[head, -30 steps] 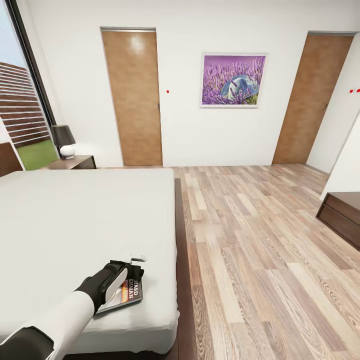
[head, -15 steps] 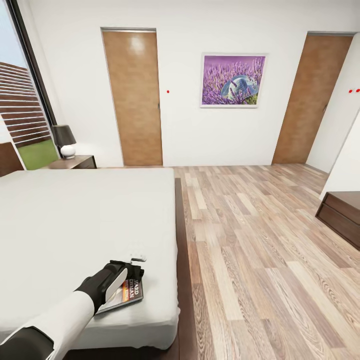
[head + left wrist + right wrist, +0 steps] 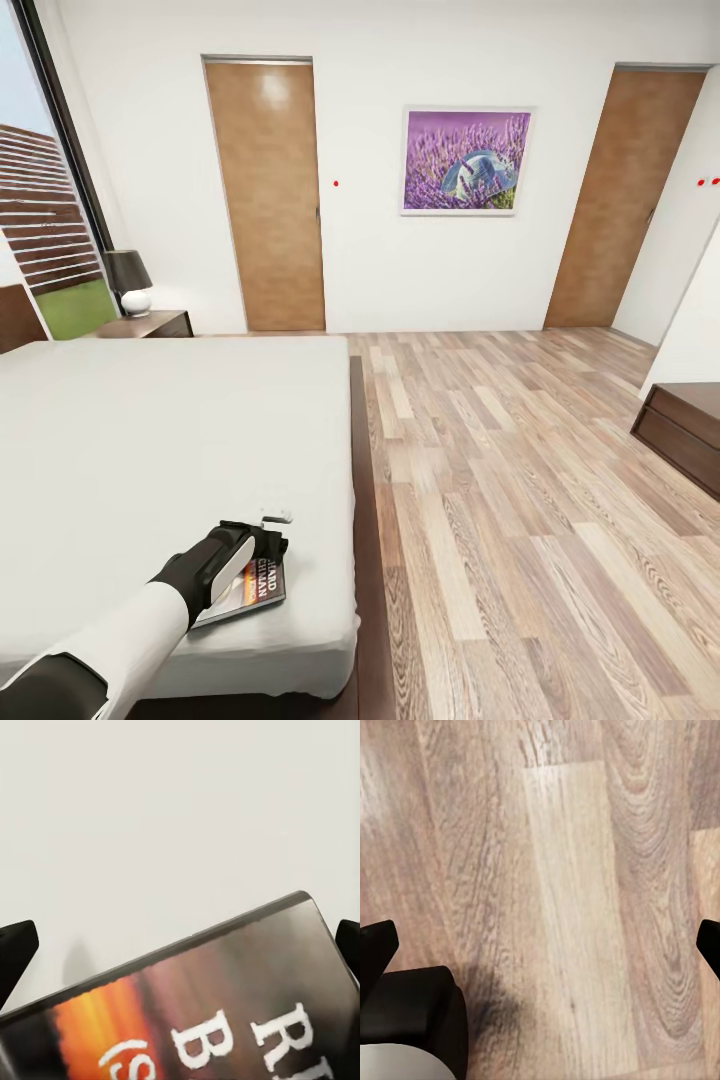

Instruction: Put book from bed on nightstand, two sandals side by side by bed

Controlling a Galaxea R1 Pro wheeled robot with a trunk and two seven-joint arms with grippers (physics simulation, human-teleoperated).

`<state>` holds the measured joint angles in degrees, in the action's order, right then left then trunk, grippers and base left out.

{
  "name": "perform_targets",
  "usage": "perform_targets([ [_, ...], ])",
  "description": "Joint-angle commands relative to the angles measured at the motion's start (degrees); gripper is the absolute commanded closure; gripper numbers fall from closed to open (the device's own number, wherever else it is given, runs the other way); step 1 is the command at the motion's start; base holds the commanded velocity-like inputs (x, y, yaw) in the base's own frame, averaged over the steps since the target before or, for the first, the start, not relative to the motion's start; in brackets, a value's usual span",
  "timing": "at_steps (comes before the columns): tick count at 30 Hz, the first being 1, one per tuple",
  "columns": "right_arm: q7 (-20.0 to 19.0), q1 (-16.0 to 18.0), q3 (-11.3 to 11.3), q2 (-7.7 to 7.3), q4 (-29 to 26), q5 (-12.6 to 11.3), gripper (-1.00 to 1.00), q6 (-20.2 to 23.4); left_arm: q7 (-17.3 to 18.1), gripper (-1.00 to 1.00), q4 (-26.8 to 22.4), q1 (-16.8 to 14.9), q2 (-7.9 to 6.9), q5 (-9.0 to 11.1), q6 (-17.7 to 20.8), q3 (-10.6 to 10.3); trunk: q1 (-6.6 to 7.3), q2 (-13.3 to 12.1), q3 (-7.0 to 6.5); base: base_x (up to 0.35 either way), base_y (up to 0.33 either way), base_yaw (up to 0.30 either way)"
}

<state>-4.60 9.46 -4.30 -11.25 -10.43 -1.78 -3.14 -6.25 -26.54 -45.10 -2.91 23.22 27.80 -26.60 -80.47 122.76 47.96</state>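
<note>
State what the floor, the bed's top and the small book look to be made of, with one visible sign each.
Light wood-plank floor: wood or wood-look laminate, with grain and plank seams. Plain light-grey mattress: probably smooth matte fabric, without sheen. Thin dark-covered book: likely paper with a printed cover, showing white lettering and an orange picture.

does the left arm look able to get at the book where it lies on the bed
Probably yes. The left tool is already over the book near the mattress corner of the bed, fingers spread to either side of it in the wrist view, with nothing lying between them.
</note>
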Motion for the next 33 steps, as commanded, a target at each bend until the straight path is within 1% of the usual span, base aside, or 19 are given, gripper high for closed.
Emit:
perform_targets([
  [1,-0.4,0.0,-0.4,0.01,0.1,-0.2,-1.0,-0.2,-0.3,-1.0,0.4,0.0,-0.08,0.5,0.5,-0.6,0.0,0.0,0.07,0.0,0.0,0.0],
  [33,-0.4,0.0,-0.4,0.0,0.1,-0.2,-1.0,-0.2,-0.4,-1.0,0.4,0.0,-0.09,0.5,0.5,-0.6,0.0,0.0,0.07,-0.014,0.0,0.0],
])
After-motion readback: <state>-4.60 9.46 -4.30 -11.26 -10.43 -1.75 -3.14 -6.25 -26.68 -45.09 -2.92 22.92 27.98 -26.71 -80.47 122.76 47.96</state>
